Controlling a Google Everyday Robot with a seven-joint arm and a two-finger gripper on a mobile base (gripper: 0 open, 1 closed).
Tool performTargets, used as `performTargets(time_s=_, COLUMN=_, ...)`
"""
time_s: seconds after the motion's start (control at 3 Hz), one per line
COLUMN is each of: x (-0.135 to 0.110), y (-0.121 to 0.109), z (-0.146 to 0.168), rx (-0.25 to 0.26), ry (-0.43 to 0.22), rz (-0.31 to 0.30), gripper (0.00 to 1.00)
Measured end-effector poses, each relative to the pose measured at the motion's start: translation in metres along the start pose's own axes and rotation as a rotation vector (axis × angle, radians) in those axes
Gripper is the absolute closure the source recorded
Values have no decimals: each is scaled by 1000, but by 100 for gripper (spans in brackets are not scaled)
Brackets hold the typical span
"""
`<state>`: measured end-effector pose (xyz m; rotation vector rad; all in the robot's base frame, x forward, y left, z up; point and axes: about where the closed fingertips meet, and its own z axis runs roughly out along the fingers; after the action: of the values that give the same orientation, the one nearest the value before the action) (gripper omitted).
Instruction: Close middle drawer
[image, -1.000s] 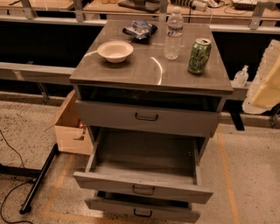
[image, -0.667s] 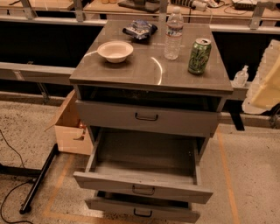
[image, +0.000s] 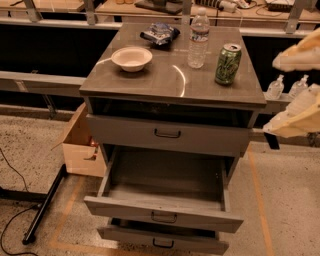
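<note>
Below the top drawer (image: 200, 137) of the cabinet (image: 165, 82), we find the middle drawer (image: 200, 216) pulled far out, its inside bare and its small dark handle (image: 164, 217) at front centre. Under it the lowest drawer (image: 190, 244) juts out a little, mostly covered by the middle one. Nothing stands in front of the open drawer.

On the cabinet's top we see a bowl (image: 131, 58), a water bottle (image: 199, 39), a green can (image: 228, 63) and a crumpled bag (image: 160, 33). A cardboard box (image: 80, 150) sits against the cabinet's left side, a dark floor bar (image: 45, 205) to the left and in front of it.

Right of the cabinet, well above its top, hangs the gripper (image: 295, 87), touching nothing, its pale fingers (image: 300, 55) spread apart, blurred and cut off by the edge. Small bottles (image: 275, 87) show between them.
</note>
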<state>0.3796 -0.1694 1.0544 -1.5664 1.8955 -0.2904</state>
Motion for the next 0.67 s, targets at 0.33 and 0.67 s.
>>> performTargets(time_s=0.33, x=12, y=20, z=27, rx=1, ry=-41, rz=46, gripper=63)
performTargets(time_s=0.67, x=30, y=41, z=69, rx=-16, ry=-42, rz=73, gripper=86)
